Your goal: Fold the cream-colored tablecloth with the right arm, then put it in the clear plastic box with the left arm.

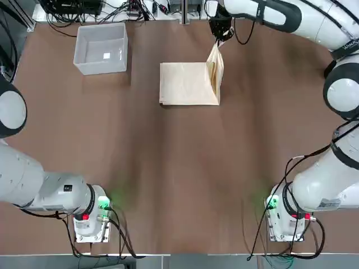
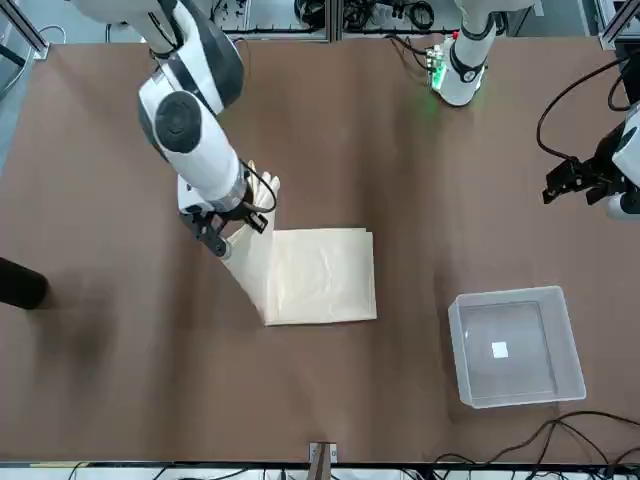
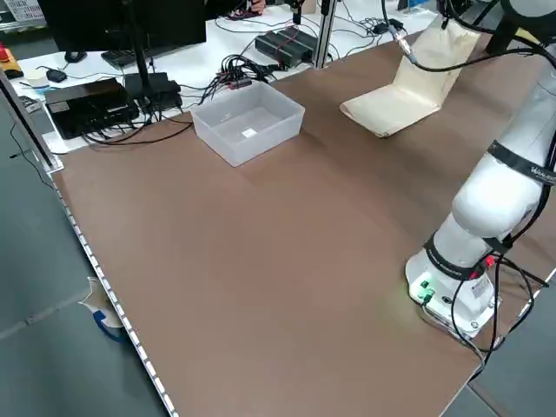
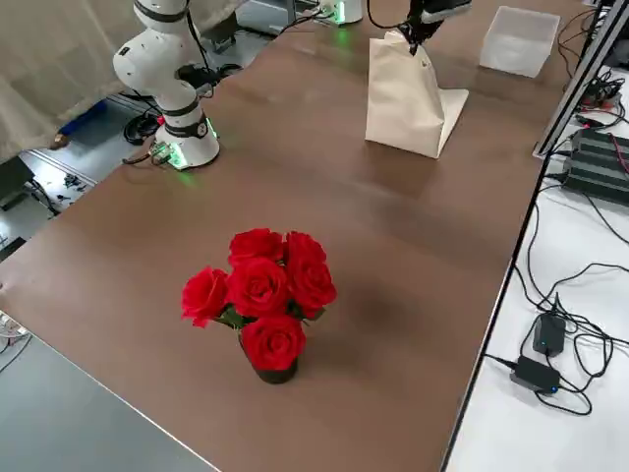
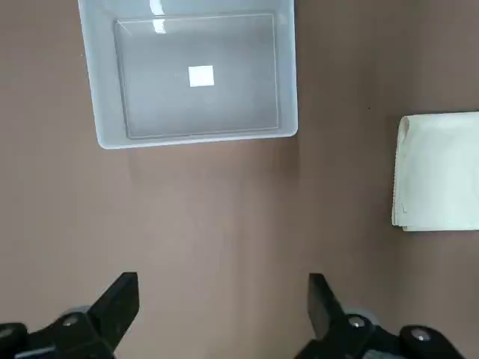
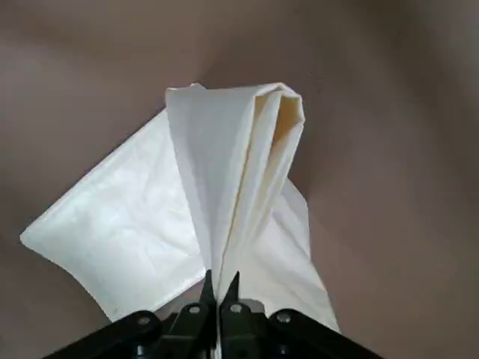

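Now the right hand (image 6: pixel 218 288) is closed tight on one edge of the cream-colored tablecloth (image 1: pixel 188 84), lifting that side while the rest lies flat near the far edge of the tabletop (image 1: pixel 179 168). I judge the cloth light and soft, so it sags; a pinch at an edge suits it. The left hand (image 5: pixel 224 299) waits wide open and empty. The clear plastic box (image 1: pixel 101 48) stands near the far left corner, the way free
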